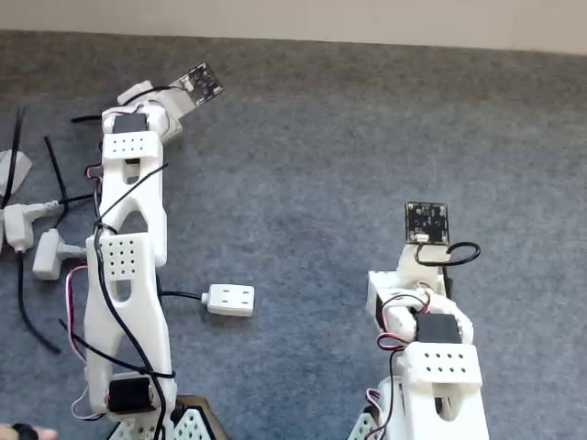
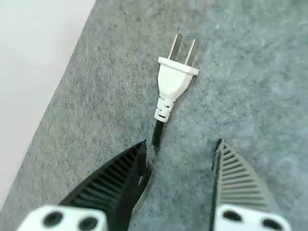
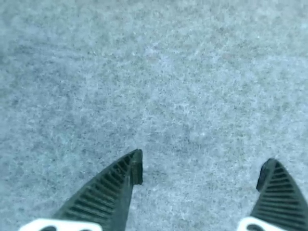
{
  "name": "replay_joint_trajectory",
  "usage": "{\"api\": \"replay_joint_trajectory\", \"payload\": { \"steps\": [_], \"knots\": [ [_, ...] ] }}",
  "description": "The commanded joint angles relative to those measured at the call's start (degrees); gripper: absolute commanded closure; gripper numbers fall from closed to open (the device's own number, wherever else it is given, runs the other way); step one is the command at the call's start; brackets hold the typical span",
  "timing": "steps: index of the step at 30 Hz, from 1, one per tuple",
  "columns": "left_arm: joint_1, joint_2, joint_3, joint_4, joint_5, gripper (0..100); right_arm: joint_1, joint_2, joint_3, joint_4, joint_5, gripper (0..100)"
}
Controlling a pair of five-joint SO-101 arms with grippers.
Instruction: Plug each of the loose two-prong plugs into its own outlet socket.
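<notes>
Left hand point(image 2: 180, 144) spread apart, a plug point(image 2: 172, 82) lying just ahead of it; right hand point(image 3: 203, 161) spread apart over the surface point(image 3: 154, 72).

Room to pass across the grey table point(image 1: 330, 165) between left arm point(image 1: 128, 275) and right arm point(image 1: 431, 357). Blocking the left edge: black cords point(image 1: 55, 170) and white plugs point(image 1: 48, 252). Beside the left arm, an outlet socket point(image 1: 229, 300).

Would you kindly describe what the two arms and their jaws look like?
Both the left arm and right arm are white plastic shells with rows of small holes, black motors, and loose black, red and white wires. Each wrist carries a small black square camera board. The jaws are black, ribbed and tapered to points.
</notes>
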Motion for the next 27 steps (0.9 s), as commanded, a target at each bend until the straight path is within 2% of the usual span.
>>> {"api": "replay_joint_trajectory", "payload": {
  "steps": [1, 4, 9, 15, 18, 22, 27],
  "knots": [
    [1.27, -0.13, 3.82, -1.76, -3.08, 81, -0.57, -0.92, -0.13, -0.84, 0.62, 63.4],
    [1.01, 0.13, 5.14, -1.85, -7.38, 87, -0.57, -0.92, -0.13, -0.84, 0.62, 63.4],
    [-0.04, 4.53, 1.63, -5.63, 0.88, 87, -0.57, -0.92, -0.13, -0.84, 0.62, 63.4],
    [-0.48, 9.45, -2.15, -5.54, 0.35, 100, -0.57, -0.92, -0.13, -0.84, 0.62, 63.4],
    [-1.27, 9.54, -3.91, -5.10, 0.44, 99, -0.57, -0.92, -0.13, -0.84, 0.62, 63.4],
    [-2.24, 9.54, -12.00, 0.88, 0.44, 100, -0.57, -0.92, -0.13, -0.84, 0.62, 63.4],
    [-2.42, 9.63, -30.99, 18.11, 0.44, 100, -0.57, -0.92, -0.13, -0.84, 0.62, 63.4]
  ]
}}
